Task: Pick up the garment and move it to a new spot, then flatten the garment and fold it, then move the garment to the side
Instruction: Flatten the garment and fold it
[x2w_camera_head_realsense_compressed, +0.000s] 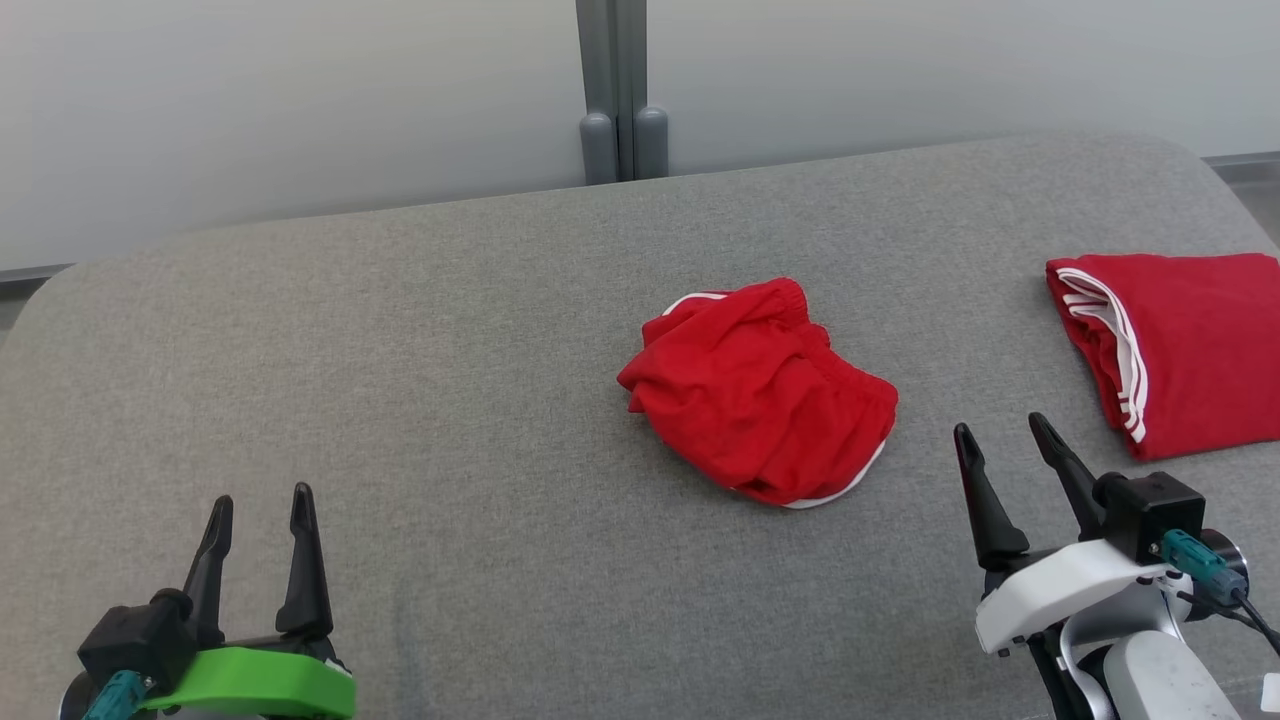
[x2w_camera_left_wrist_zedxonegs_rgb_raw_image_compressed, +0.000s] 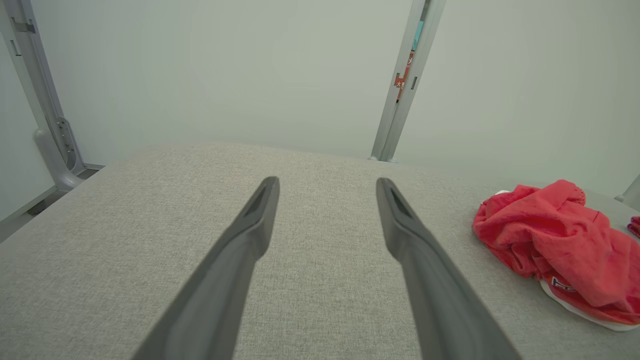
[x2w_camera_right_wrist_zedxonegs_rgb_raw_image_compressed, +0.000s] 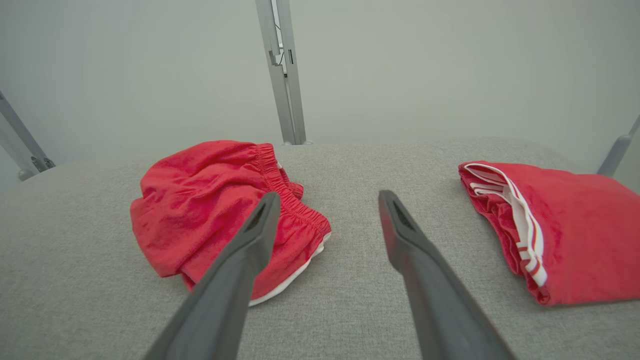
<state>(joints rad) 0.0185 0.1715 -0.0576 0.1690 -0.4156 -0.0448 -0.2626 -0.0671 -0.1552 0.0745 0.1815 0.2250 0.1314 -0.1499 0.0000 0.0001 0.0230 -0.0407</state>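
Grey fabric-covered table (x2w_camera_head_realsense_compressed: 400, 330): rounded far corners are seen; wide bare cloth is noted across the left half and along the near edge. A crumpled red fabric garment with white trim (x2w_camera_head_realsense_compressed: 760, 395) is found near the table's middle, well apart from every edge. A folded red garment with white stripes (x2w_camera_head_realsense_compressed: 1190, 350) is laid flat at the right edge.

The left gripper (x2w_camera_head_realsense_compressed: 260, 500) is held over bare cloth, 2 fingers spread, nothing gripped. The right gripper (x2w_camera_head_realsense_compressed: 1000, 425) is held near the gap between the garments, 2 fingers spread, nothing gripped, neither garment touched.

Count: 2 garments, 2 grippers.
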